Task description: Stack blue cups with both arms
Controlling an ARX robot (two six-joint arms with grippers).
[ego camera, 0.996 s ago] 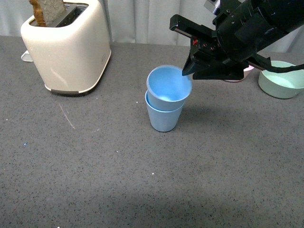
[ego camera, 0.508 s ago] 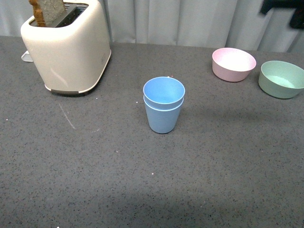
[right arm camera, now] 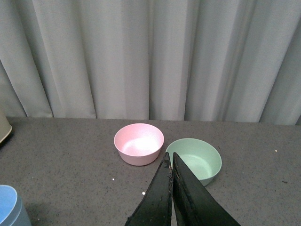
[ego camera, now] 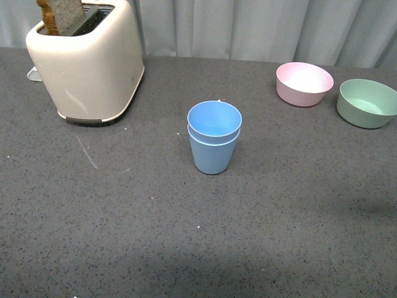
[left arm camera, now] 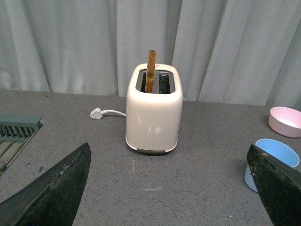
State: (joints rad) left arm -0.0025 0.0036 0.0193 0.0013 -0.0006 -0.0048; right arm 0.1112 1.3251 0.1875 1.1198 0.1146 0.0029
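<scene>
The two blue cups (ego camera: 214, 136) stand nested, one inside the other, upright at the middle of the grey table in the front view. Neither arm shows in the front view. The stack also shows in the left wrist view (left arm camera: 276, 155), beside one of the fingers (left arm camera: 277, 188) of my open, empty left gripper (left arm camera: 169, 188). In the right wrist view the rim of the stack (right arm camera: 9, 207) shows at the picture's edge. My right gripper (right arm camera: 170, 160) is shut and empty, raised above the table, its tips seen against the bowls.
A cream toaster (ego camera: 87, 59) with a slice of toast stands at the back left. A pink bowl (ego camera: 304, 82) and a green bowl (ego camera: 367, 102) sit at the back right. A white plug (left arm camera: 96, 113) and a grey rack (left arm camera: 16, 129) lie to the left of the toaster.
The right arm, which was over the cups with the upper cup tilted, has drawn away and left the front view. The upper cup has settled straight into the lower one.
</scene>
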